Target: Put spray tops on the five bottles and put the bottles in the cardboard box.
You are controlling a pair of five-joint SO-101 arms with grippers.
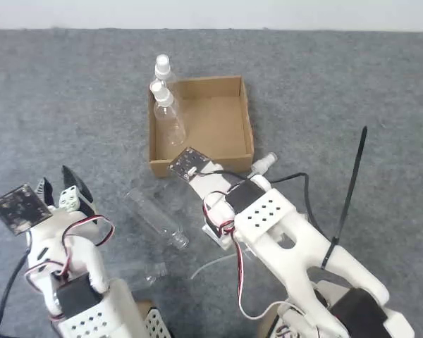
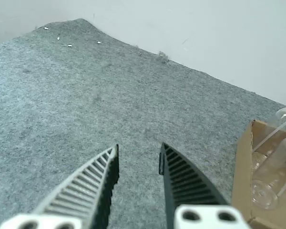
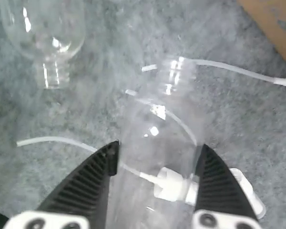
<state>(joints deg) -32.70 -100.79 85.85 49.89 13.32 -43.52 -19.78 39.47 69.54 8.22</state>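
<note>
Jaws of my right gripper (image 3: 158, 145): spread wide, one on each side of a clear plastic bottle (image 3: 157, 109) lying on the grey felt table cover (image 3: 238, 133). Whether they touch its wall, I cannot tell. The bottle's neck is bare, threads showing, and points away from my wrist. A white spray top (image 3: 174, 188) with a thin tube lies near my fingertips. It may be under the bottle or beside it; unclear through the clear wall. A second uncapped bottle (image 3: 52, 43) lies just beside. A separate dip tube (image 3: 238, 71) runs off toward the brown cardboard box (image 3: 276, 19).

Left wrist view: jaws of my left gripper (image 2: 139, 148) stand apart with nothing between them, over bare felt. The box sits off to one side, with clear bottles inside.

High view: one capped bottle (image 1: 167, 113) leans on the box wall on my left arm's side. Another capped one (image 1: 163, 68) stands at the far corner, in or just behind the box; cannot tell which. A loose spray top (image 1: 264, 163) rests just beside the box's near corner.

Judgement: the step in hand is gripping a bottle for capping.
- Close on mid-body, not the neck.
- Squeeze gently, since a thin clear wall will likely dent or slip.
- Keep the neck free and steady so the tube can go in first, then the cap is seated and twisted.
- My left gripper is well apart and needs to fetch a top.
</note>
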